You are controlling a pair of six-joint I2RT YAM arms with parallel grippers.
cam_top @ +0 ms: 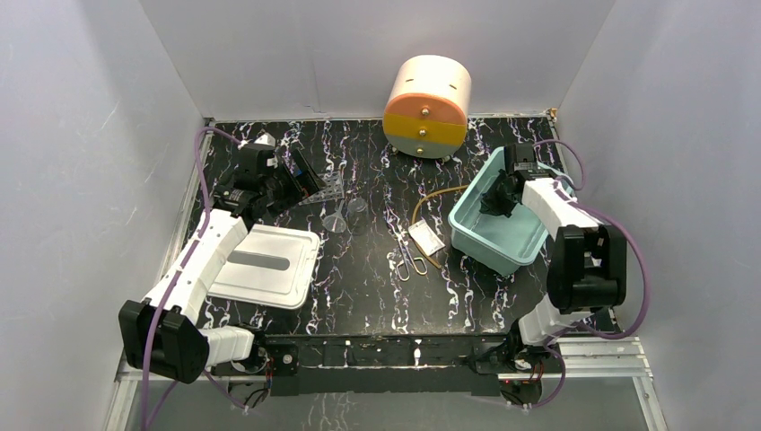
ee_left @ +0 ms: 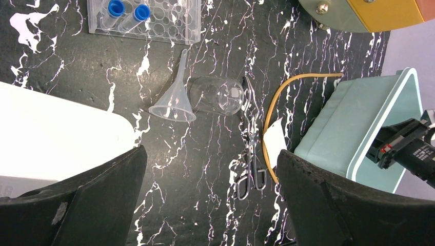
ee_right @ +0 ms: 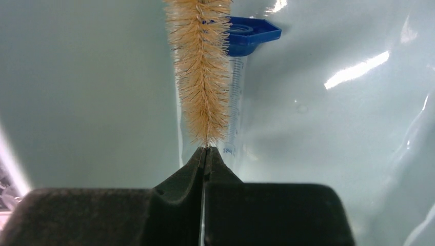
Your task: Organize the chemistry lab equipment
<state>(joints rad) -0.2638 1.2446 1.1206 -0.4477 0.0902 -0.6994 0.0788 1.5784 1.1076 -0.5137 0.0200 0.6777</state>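
Observation:
My right gripper (ee_right: 206, 149) is shut on the stem of the brush (ee_right: 201, 72), whose tan bristles point away from the jaws. It is down inside the teal bin (cam_top: 516, 247), where a blue-capped tube (ee_right: 246, 36) lies. My left gripper (ee_left: 210, 154) is open and empty above the table, near the clear tube rack (ee_left: 169, 23) that holds two blue-capped tubes (ee_left: 115, 7). A clear funnel (ee_left: 174, 97), a clear beaker (ee_left: 218, 95), metal scissors (ee_left: 251, 154), tan tubing (ee_left: 287, 84) and a small white packet (ee_left: 275, 141) lie on the black table.
A cream-and-orange round drawer unit (cam_top: 428, 106) stands at the back. A white flat lid (cam_top: 269, 260) lies at the left, under my left arm. The teal bin (ee_left: 354, 128) sits at the right. White walls close in on three sides.

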